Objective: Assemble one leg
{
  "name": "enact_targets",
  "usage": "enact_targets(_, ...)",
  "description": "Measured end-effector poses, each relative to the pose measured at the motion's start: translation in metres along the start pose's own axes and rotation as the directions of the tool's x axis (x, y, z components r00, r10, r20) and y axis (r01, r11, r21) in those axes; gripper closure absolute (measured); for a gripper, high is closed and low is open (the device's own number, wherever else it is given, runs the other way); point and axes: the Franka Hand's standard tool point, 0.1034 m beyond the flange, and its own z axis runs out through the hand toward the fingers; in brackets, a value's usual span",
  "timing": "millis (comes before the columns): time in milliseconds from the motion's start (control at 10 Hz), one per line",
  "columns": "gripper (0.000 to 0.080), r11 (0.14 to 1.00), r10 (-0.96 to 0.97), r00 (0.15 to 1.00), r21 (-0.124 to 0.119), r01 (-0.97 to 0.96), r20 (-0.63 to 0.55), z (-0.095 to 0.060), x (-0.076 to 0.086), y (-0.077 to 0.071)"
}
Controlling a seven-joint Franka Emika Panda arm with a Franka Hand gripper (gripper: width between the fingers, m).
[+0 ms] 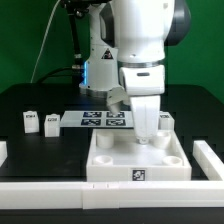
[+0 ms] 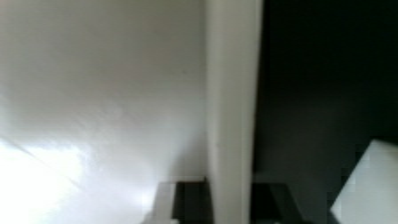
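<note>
1. Black worktop (image 1: 30,100) before a green backdrop (image 1: 20,40); white tray (image 1: 105,170) at the front.
2. First leg (image 1: 31,121) and second leg (image 1: 52,121): side by side at the exterior view's left, upright, long axis vertical, tags facing the camera.
3. Third leg (image 1: 165,120): upright, just beside the end effector.
4. End effector (image 1: 148,138): low over the tray's far wall; fingers nearly together.

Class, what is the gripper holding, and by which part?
The tray, by its far wall. The gripper sits astride the tray's far wall, between the sockets, and clamps it.
</note>
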Motion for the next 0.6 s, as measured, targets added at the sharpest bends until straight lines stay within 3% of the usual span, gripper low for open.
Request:
enact_targets(400,0.0735,0.998,-0.057,0.998,-0.014,0.057,-0.008,0.001,0.011,0.034)
enact_targets(600,0.0735,0.999,-0.048,0.999,-0.015,0.048,-0.008,0.001,0.016,0.034)
